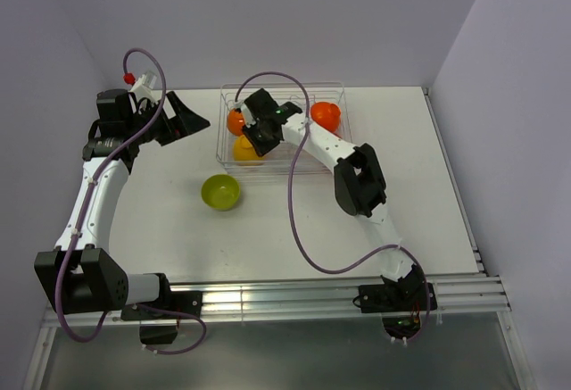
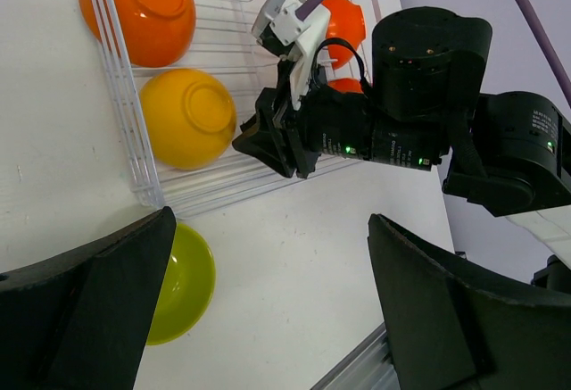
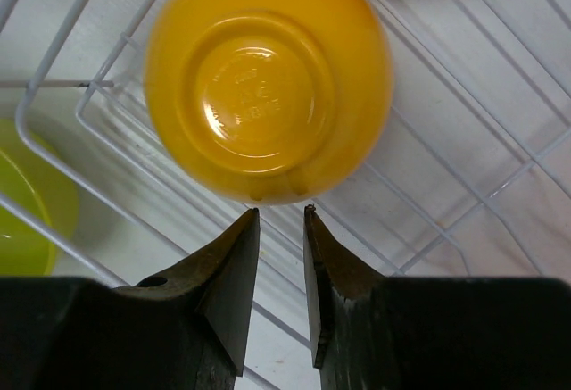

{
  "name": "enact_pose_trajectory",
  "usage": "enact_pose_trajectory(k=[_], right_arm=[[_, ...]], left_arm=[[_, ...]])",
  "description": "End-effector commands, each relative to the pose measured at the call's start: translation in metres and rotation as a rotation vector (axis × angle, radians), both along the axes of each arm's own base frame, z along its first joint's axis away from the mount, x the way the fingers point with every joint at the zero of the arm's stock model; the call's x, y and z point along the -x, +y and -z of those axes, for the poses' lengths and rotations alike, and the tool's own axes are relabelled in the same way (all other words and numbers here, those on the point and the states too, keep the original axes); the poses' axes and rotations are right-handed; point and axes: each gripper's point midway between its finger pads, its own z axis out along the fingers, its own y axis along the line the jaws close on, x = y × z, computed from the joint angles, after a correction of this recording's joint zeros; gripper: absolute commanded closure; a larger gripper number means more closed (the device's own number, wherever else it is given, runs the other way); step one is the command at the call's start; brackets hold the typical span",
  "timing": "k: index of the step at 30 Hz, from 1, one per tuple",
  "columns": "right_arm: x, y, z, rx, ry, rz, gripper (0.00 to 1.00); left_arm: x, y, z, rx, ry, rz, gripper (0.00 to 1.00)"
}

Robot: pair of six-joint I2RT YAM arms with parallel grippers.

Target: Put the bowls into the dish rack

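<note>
The clear dish rack (image 1: 303, 169) stands at the back of the table. In it lie an orange bowl (image 1: 235, 121), a yellow bowl (image 1: 245, 149) and a red-orange bowl (image 1: 326, 116). A yellow-green bowl (image 1: 220, 191) sits upright on the table in front of the rack's left end. My right gripper (image 3: 281, 210) hovers over the rack, jaws a narrow gap apart and empty, tips just short of the upside-down yellow bowl (image 3: 268, 78). My left gripper (image 2: 272, 220) is wide open and empty, left of the rack, with the yellow-green bowl (image 2: 183, 283) beside its left finger.
The right arm (image 2: 428, 113) reaches across above the rack's ribs (image 2: 125, 131). Metal rails (image 1: 294, 296) run along the table's near edge. Walls close in at the back and on both sides.
</note>
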Motion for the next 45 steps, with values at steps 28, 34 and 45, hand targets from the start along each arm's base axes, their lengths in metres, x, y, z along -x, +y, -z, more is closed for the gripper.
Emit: enact_pose_trajectory(k=[28,34,45], right_arm=[[-0.049,0.007,-0.046,-0.224,-0.089,0.156,0.69],[-0.034,0.025,-0.033,-0.222,-0.052,0.108,0.68],[-0.016,0.044,-0.025,-0.258,0.018,0.053,0.68]], left_arm=[[0.002,-0.001,-0.008,-0.012,-0.039,0.030,0.05],[0.002,-0.001,-0.006,-0.018,-0.030,0.035,0.05],[0.003,-0.001,-0.003,-0.016,-0.026,0.034,0.05]])
